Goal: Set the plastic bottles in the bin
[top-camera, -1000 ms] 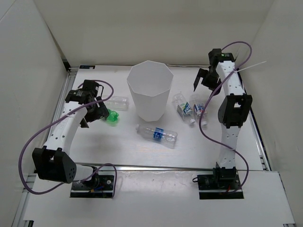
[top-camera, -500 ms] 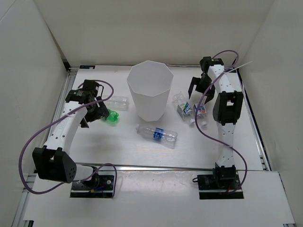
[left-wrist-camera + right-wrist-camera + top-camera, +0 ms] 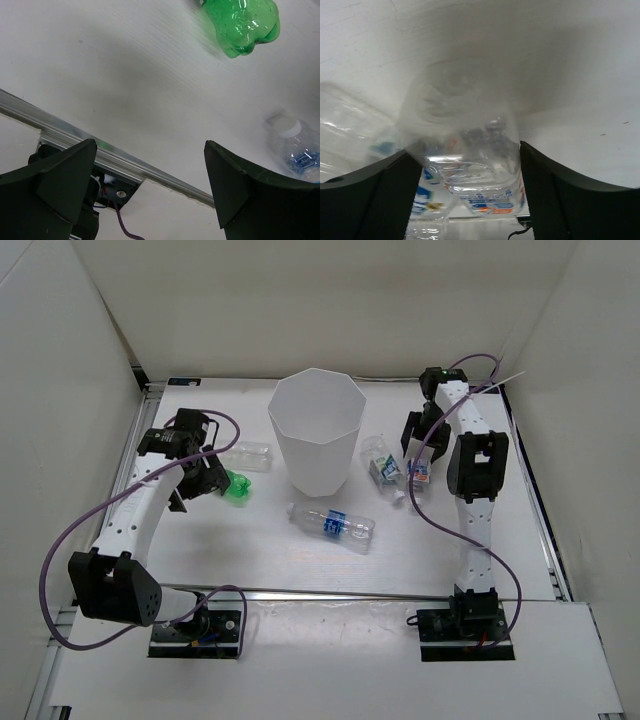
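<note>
The white bin (image 3: 315,430) stands at the table's middle back. My right gripper (image 3: 421,452) is down over a labelled bottle (image 3: 420,473), its open jaws straddling the bottle's body (image 3: 465,145) in the right wrist view. A second labelled bottle (image 3: 383,467) lies beside it on the left (image 3: 350,130). A third labelled bottle (image 3: 332,524) lies in front of the bin. My left gripper (image 3: 202,480) is open and empty beside the green bottle (image 3: 237,487), which shows ahead of its jaws (image 3: 245,25). The clear unlabelled bottle (image 3: 248,456) lies left of the bin.
White walls close in the table on the left, back and right. A metal rail (image 3: 125,167) runs along the table's near edge. The white cap (image 3: 285,125) of the front labelled bottle shows in the left wrist view. Purple cables loop off both arms.
My right arm has swung forward and down from the back right, bringing its open gripper over the rightmost labelled bottle. The labelled bottle beside that one has shifted slightly left; the left arm and the other bottles have not moved.
</note>
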Controlling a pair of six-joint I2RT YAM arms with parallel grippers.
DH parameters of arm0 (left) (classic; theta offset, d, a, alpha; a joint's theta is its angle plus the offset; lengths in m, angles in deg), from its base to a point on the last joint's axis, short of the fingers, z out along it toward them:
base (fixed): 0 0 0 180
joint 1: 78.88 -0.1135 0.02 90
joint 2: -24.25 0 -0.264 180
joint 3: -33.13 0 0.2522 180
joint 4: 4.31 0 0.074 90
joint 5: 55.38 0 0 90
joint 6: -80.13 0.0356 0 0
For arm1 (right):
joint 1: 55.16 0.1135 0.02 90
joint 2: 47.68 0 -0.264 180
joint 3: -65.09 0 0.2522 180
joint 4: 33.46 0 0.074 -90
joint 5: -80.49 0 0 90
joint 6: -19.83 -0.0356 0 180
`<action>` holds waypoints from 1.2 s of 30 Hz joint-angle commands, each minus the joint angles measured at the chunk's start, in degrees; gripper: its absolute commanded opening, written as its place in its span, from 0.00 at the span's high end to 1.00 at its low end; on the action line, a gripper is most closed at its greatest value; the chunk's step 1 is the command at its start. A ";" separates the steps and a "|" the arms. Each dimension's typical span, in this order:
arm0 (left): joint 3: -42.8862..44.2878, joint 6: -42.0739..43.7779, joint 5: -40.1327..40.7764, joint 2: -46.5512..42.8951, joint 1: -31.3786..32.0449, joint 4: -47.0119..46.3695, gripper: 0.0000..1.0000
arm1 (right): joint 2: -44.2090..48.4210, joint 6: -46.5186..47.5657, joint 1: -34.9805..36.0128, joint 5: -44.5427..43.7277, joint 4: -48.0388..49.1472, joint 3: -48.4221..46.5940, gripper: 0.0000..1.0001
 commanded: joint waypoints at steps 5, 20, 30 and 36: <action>1.57 -0.27 0.16 -0.55 0.23 0.82 0.00 | 0.21 -0.68 -0.04 -2.35 -0.66 -0.47 0.27; -0.02 -0.79 -0.38 -1.69 0.23 0.29 0.00 | 5.48 -1.21 -1.80 -4.46 6.71 13.67 0.13; -0.01 -0.79 -0.90 -1.69 0.23 0.29 0.00 | 8.64 -1.74 -1.80 -8.58 4.97 8.77 0.42; -0.01 -0.79 -2.05 -1.69 0.23 -0.23 0.00 | 17.16 -2.79 -4.52 -7.81 4.44 1.83 0.42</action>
